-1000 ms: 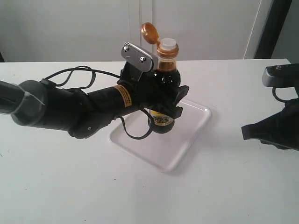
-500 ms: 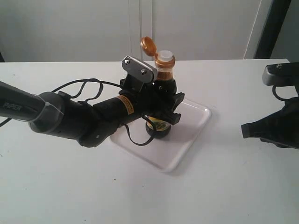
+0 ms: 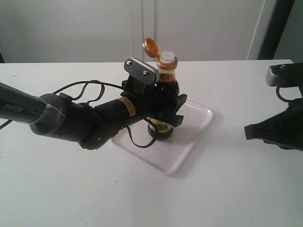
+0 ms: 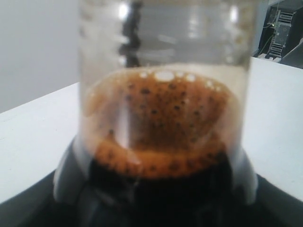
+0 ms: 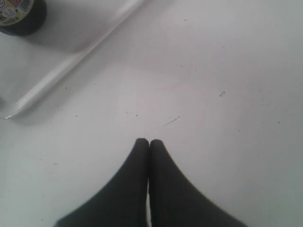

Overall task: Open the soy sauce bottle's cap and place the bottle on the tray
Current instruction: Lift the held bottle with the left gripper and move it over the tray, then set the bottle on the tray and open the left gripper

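Observation:
The soy sauce bottle stands upright with its base on the white tray. Its orange cap is flipped back on its hinge, and the white spout is bare. My left gripper is shut on the bottle's body from the left side. In the left wrist view the glass and foamy dark liquid fill the picture and hide the fingers. My right gripper rests shut and empty over the table at the far right; its tips are pressed together. The bottle's base and tray rim show beyond them.
The white table surrounds the tray. A wall and a dark post stand behind the table. My left arm's cables loop over the table to the left of the tray.
The left gripper has lowered the bottle onto the tray and shifted slightly left over the first half second; since then nothing has visibly moved. The right gripper stays still.

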Action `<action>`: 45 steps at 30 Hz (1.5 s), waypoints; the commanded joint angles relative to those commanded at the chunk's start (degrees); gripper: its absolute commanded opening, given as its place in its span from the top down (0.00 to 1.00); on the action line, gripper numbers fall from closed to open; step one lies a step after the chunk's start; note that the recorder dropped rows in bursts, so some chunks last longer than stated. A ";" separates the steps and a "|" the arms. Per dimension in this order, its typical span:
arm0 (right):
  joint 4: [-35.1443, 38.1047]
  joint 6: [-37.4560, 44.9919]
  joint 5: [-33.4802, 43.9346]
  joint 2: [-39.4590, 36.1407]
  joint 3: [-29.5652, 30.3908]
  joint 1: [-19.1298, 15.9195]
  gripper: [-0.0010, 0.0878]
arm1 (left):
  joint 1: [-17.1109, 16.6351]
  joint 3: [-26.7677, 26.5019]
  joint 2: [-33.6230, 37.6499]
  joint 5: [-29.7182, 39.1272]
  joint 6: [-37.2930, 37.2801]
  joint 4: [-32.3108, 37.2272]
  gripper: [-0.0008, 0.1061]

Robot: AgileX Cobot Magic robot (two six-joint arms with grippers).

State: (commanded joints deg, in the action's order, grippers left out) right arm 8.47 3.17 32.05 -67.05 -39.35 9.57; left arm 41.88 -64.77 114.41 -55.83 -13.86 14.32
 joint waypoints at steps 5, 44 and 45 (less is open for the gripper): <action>0.00 0.00 0.10 0.00 0.00 0.00 0.99 | 0.00 0.00 -0.85 0.11 -0.22 -0.96 0.01; 0.87 1.10 0.21 0.00 0.00 0.00 0.99 | -0.10 0.00 -15.59 19.52 9.23 -11.02 0.01; 1.01 1.10 0.21 0.00 0.00 0.00 0.99 | -0.10 0.00 -15.83 19.19 9.44 -11.02 0.01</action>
State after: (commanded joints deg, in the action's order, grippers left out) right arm 9.48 4.26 32.26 -67.05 -39.35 9.57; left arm 41.78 -64.77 98.58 -36.64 -4.41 3.30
